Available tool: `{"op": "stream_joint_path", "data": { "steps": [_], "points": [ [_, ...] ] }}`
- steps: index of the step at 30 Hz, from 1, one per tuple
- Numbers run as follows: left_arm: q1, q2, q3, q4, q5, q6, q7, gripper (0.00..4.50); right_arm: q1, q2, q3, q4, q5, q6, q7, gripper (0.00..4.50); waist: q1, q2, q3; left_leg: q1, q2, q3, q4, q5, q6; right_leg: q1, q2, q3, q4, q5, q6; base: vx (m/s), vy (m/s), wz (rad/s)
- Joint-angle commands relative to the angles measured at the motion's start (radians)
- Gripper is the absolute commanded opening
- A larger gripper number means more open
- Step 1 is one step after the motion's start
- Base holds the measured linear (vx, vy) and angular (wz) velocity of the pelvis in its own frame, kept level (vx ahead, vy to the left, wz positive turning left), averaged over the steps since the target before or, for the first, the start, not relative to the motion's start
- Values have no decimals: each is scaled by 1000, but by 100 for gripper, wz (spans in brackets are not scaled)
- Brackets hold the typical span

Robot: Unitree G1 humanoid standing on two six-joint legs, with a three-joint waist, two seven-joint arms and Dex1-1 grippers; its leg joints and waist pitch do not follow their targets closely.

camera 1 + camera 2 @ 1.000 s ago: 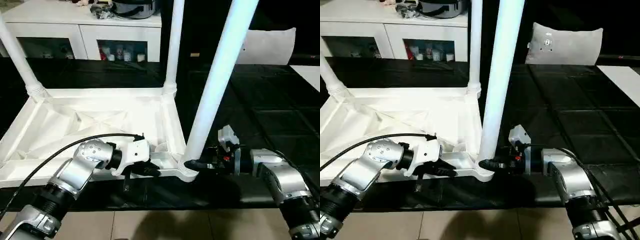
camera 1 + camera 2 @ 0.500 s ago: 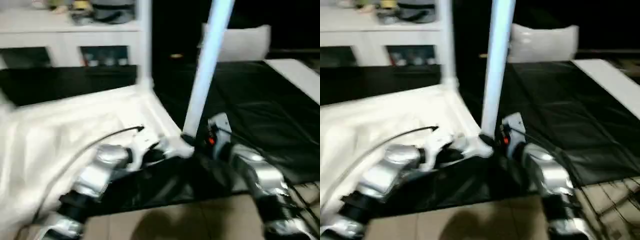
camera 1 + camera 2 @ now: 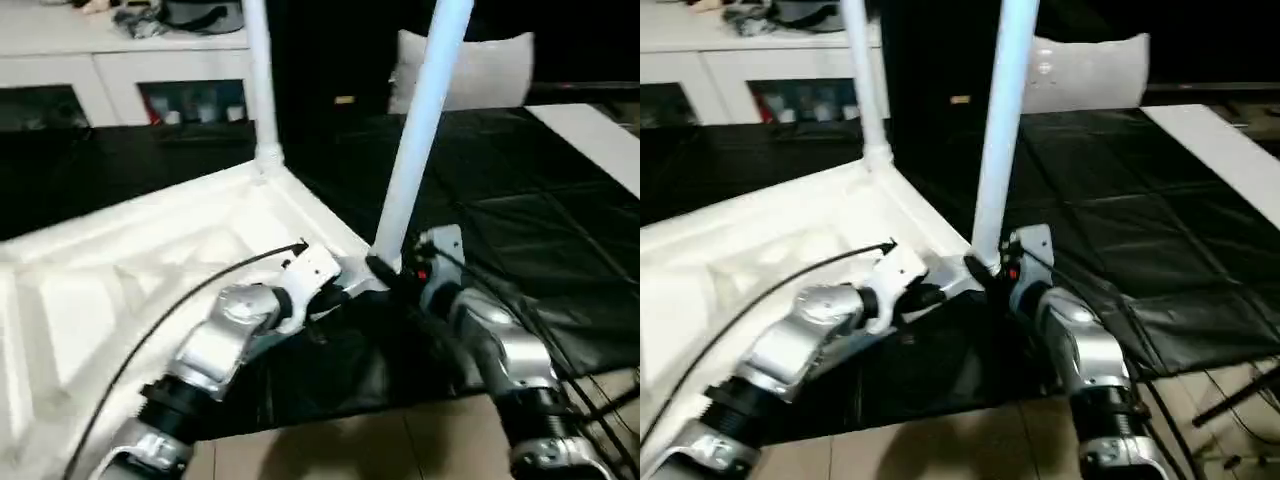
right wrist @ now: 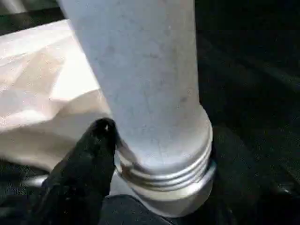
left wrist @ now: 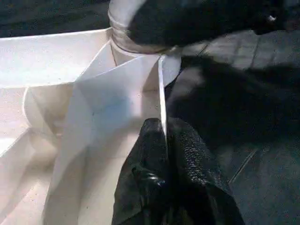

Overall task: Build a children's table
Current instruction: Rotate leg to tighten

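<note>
- Left claw (image 5: 165, 154) pinched shut on the thin rim of the upside-down white ribbed plastic tabletop (image 3: 150, 260), lying on black floor mat (image 3: 500, 210).
- Right claw (image 4: 154, 159) around long white tubular leg (image 3: 420, 130) at near corner socket; grip or gap, cannot tell.
- Best to hold rim firmly, keep leg upright, press straight down.

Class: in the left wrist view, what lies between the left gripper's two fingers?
The thin upright edge of the tabletop, a white rim wall. The left gripper has its fingers pinched on that edge, just short of the corner socket.

Smooth matt white plastic table (image 3: 150, 260), threaded leg (image 4: 140, 84), textured black fingers (image 5: 187, 159).
</note>
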Motion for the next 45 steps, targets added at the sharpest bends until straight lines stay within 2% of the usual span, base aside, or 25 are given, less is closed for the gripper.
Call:
{"op": "stream_joint_path", "data": {
  "steps": [1, 2, 6, 7, 8, 9, 11, 14, 16, 18, 21, 22, 23, 24, 27, 28, 31, 32, 33, 35, 36, 37, 38, 42, 45],
  "points": [
    [-1, 27, -1, -6, 20, -16, -23, 0, 13, -31, 14, 8, -19, -19, 31, 365, 14, -10, -65, -21, 30, 0, -63, -66, 83, 67, -78, 70, -53, -313, -91, 0, 0, 0],
    [0, 33, -2, -6, 19, -18, -29, 0, 13, -40, 15, 9, -25, -30, 35, 373, 23, -11, -65, -21, 30, 3, -58, -38, 86, 61, -75, 73, -45, -270, -105, 0, 0, 0],
    [-1, 108, -17, 19, 16, -126, -106, 0, 43, -118, 23, -46, 17, -35, 195, 404, 35, -6, -66, -22, 33, 4, -55, -28, 100, 63, -72, 74, -35, -213, -131, 0, 0, 0],
    [1, 133, -18, 25, 11, -156, -136, 0, 66, -150, 45, -82, 26, -47, 265, 415, 38, -4, -63, -21, 34, 4, -57, -45, 103, 63, -71, 74, -37, -223, -127, 0, 0, 0],
    [1, 133, -18, 25, 11, -156, -136, 0, 66, -150, 45, -82, 26, -47, 265, 432, 40, -5, -64, -20, 35, 5, -57, -57, 105, 64, -71, 74, -38, -233, -119, 0, 0, 0],
    [5, 163, -16, 26, 0, -175, -177, 0, 99, -191, 71, -129, 42, -57, 349, 437, 43, -5, -61, -18, 35, 6, -59, -74, 100, 62, -71, 73, -43, -260, -115, 0, 0, 0],
    [6, 178, -8, 26, -9, -171, -197, 0, 119, -217, 87, -154, 50, -63, 395, 446, 46, -5, -59, -16, 36, 7, -60, -104, 92, 60, -71, 73, -48, -308, -101, 0, 0, 0],
    [4, 177, 2, 29, -18, -163, -196, 0, 127, -228, 95, -160, 40, -82, 405, 446, 48, -5, -59, -15, 36, 6, -62, -114, 74, 59, -73, 71, -52, -352, -91, 0, 0, 0],
    [-2, 161, 17, 39, -36, -153, -180, 0, 131, -230, 103, -163, 31, -81, 408, 446, 48, -5, -60, -14, 37, 5, -61, -107, 69, 57, -72, 72, -51, -344, -94, 0, 0, 0],
    [-10, 142, 24, 52, -54, -141, -174, 43, 132, -234, 121, -171, 37, -52, 435, 450, 49, -6, -61, -15, 36, 6, -60, -103, 71, 59, -71, 72, -50, -335, -99, 0, 0, 0],
    [-16, 130, 26, 64, -59, -130, -166, 53, 133, -234, 128, -173, 40, -53, 445, 450, 57, -6, -63, -16, 35, 7, -57, -88, 78, 58, -71, 73, -48, -317, -103, 0, 0, 0],
    [-18, 126, 26, 70, -59, -127, -167, 76, 133, -235, 130, -173, 39, -55, 447, 450, 60, -6, -63, -14, 37, 7, -57, -84, 79, 58, -72, 74, -47, -314, -105, 0, 0, 0],
    [-21, 123, 24, 78, -53, -133, -160, 76, 133, -235, 133, -173, 39, -56, 448, 450, 62, -2, -63, -14, 36, 7, -57, -85, 79, 57, -72, 73, -48, -317, -105, 0, 0, 0],
    [-25, 118, 22, 94, -39, -141, -139, 90, 133, -234, 135, -171, 37, -56, 448, 450, 63, -3, -63, -14, 36, 8, -57, -86, 78, 57, -71, 73, -49, -319, -104, 0, 0, 0],
    [-38, 104, 23, 132, -24, -140, -120, 96, 133, -237, 140, -168, 40, -46, 455, 450, 69, -6, -61, -13, 34, 8, -58, -104, 73, 57, -71, 70, -55, -353, -85, 0, 0, 0],
    [-38, 104, 23, 135, -26, -138, -123, 96, 134, -239, 142, -169, 40, -44, 458, 450, 70, -3, -62, -13, 34, 7, -58, -106, 70, 58, -72, 70, -55, -360, -82, 0, 0, 0],
    [-40, 104, 20, 152, -24, -137, -122, 96, 143, -244, 148, -176, 40, -41, 467, 450, 68, -4, -58, -12, 32, 8, -60, -143, 63, 56, -71, 66, -67, -421, -57, 0, 0, 0],
    [-40, 104, 21, 154, -27, -134, -123, 96, 144, -244, 148, -176, 40, -41, 469, 450, 67, -3, -56, -10, 30, 8, -60, -153, 61, 55, -71, 65, -70, -441, -50, 0, 0, 0],
    [-40, 101, 25, 159, -37, -125, -129, 96, 147, -246, 150, -177, 39, -43, 468, 450, 67, 2, -53, -6, 27, 7, -60, -183, 53, 54, -72, 61, -80, -498, -27, 0, 0, 0],
    [-44, 105, 14, 168, -29, -124, -138, 96, 149, -246, 151, -179, 38, -44, 465, 450, 64, -3, -53, -5, 25, 6, -60, -195, 49, 54, -69, 57, -85, -520, -10, 0, 0, 0],
    [-45, 105, 11, 170, -26, -125, -140, 96, 150, -246, 151, -179, 38, -44, 464, 450, 64, -3, -52, -5, 24, 7, -60, -197, 50, 53, -68, 56, -87, -527, -4, 0, 0, 0],
    [-47, 110, 0, 176, -18, -117, -151, 96, 153, -246, 152, -181, 38, -44, 462, 450, 63, 1, -53, -2, 23, 6, -60, -206, 48, 52, -68, 54, -89, -539, 3, 0, 0, 0],
    [-47, 110, 0, 176, -18, -117, -151, 96, 153, -246, 152, -181, 38, -44, 462, 450, 61, -1, -52, -1, 23, 6, -60, -213, 48, 51, -67, 53, -92, -547, 9, 0, 0, 0],
    [-49, 129, -32, 183, 12, -114, -173, 96, 164, -249, 153, -192, 36, -43, 458, 450, 61, -1, -54, -3, 22, 5, -60, -203, 52, 52, -66, 54, -90, -534, 12, 0, 0, 0],
    [-55, 131, -32, 188, 16, -117, -173, 60, 165, -248, 151, -194, 36, -44, 454, 450, 61, 1, -55, -4, 22, 6, -59, -197, 54, 53, -67, 53, -89, -529, 7, 0, 0, 0]
  ]
}}
